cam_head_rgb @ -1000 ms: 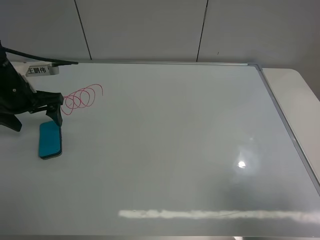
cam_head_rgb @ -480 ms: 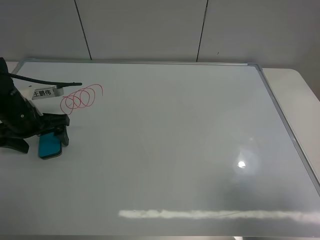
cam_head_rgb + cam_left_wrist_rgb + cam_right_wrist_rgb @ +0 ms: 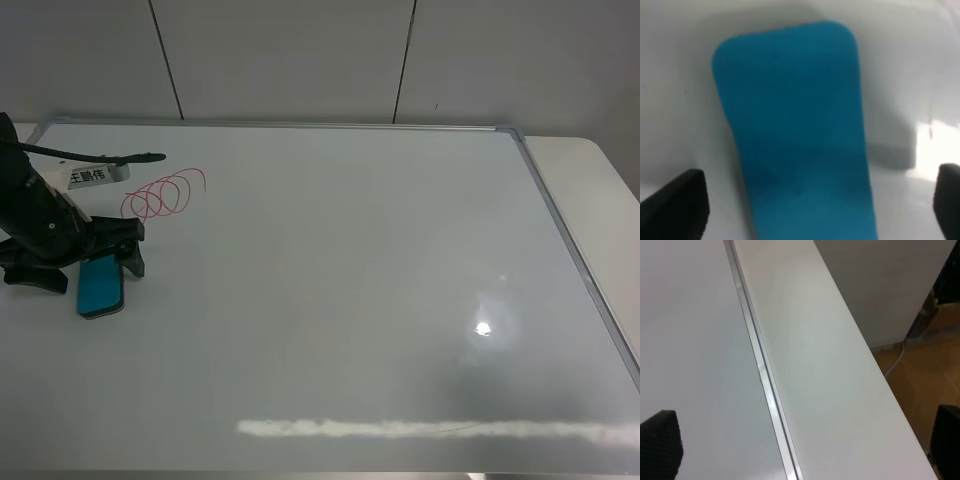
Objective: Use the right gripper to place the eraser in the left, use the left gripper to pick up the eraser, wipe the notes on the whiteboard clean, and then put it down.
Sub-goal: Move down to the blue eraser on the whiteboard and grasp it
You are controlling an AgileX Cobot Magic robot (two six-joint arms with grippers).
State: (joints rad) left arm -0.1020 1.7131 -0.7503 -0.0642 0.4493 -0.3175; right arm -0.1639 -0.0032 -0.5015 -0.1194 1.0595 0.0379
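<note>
Teal eraser (image 3: 795, 130) lies flat on the whiteboard (image 3: 350, 250) between the left gripper's (image 3: 811, 202) wide-open, empty jaws; lower squarely, then close across its narrow width.

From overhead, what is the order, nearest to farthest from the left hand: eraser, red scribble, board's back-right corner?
1. Eraser, between the fingers of the left hand.
2. Red scribble, just behind it, also left.
3. Whiteboard corner, far right.

White surface (image 3: 575, 165) carries the whiteboard (image 3: 330, 280) lying flat, covering most of what I see; a bare strip of surface shows beside its edge on my right.
</note>
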